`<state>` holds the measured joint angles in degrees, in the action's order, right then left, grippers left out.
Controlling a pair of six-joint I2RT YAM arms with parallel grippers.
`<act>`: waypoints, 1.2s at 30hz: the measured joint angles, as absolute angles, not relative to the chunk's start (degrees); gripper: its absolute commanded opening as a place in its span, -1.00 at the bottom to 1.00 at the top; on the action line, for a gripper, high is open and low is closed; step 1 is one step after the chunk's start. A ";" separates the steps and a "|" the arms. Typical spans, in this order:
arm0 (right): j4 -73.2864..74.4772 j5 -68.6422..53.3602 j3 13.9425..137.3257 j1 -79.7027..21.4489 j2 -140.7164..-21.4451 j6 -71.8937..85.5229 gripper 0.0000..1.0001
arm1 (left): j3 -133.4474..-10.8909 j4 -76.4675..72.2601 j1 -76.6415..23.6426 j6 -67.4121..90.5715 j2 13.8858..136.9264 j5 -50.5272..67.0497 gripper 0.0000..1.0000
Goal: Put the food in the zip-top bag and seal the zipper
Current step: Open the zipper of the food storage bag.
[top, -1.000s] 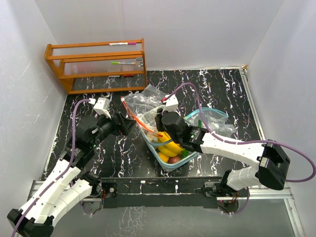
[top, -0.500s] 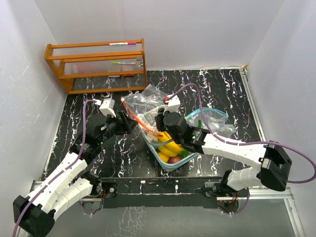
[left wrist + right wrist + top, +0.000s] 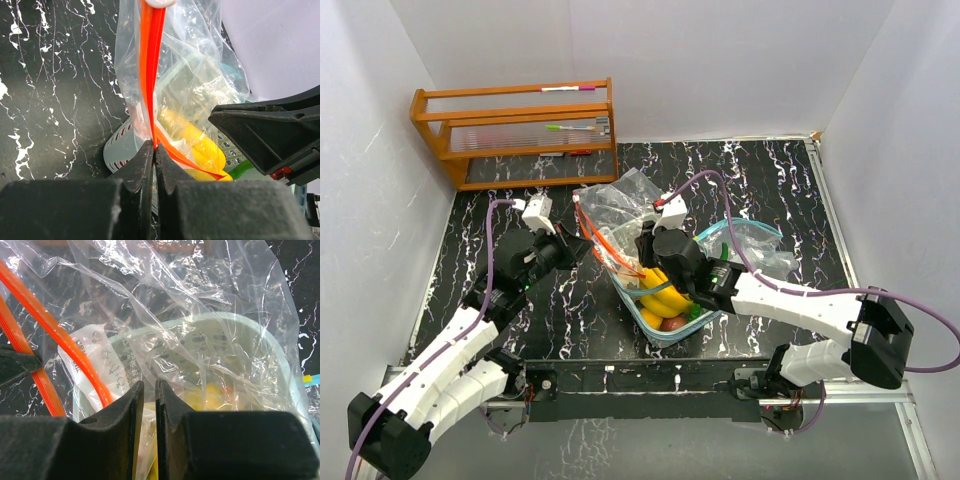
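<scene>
The clear zip-top bag [image 3: 620,205] with its orange zipper [image 3: 600,240] stands crumpled over the far end of a pale teal mesh basket [image 3: 665,335]. Yellow bananas [image 3: 665,297], a red fruit [image 3: 672,323] and a green pepper [image 3: 696,312] lie in the basket. My left gripper [image 3: 582,247] is shut on the zipper [image 3: 150,75] at the bag's left end; bananas [image 3: 197,145] show through the film. My right gripper [image 3: 642,252] is slightly open and empty by the bag's clear wall [image 3: 165,315] just right of the zipper [image 3: 60,335], over the basket rim [image 3: 240,322].
A wooden rack [image 3: 515,130] with markers stands at the back left by the wall. Another clear bag on a teal rim [image 3: 750,238] lies right of the basket. White walls close in the black marbled table [image 3: 520,300] on three sides.
My left gripper has moved in to the bag and shut on the orange zipper. The bag's top has shifted a little right and up. The right gripper has kept its place.
</scene>
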<state>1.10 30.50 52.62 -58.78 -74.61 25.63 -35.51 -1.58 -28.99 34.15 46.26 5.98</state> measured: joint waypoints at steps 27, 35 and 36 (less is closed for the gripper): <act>-4.01 7.35 56.51 -60.86 -74.67 10.52 0.02 | -38.92 -3.70 -28.99 30.92 42.13 14.06 -1.00; -6.33 8.23 56.69 -60.86 -76.05 9.23 0.01 | -38.76 -5.63 -28.99 32.27 41.04 17.08 -1.00; -6.35 8.32 56.69 -60.86 -76.12 9.23 0.01 | -38.76 -5.43 -28.99 32.16 40.95 16.97 -1.00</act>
<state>-6.35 8.32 56.69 -60.86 -76.12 9.23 -38.76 -5.43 -28.99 32.16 40.95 16.97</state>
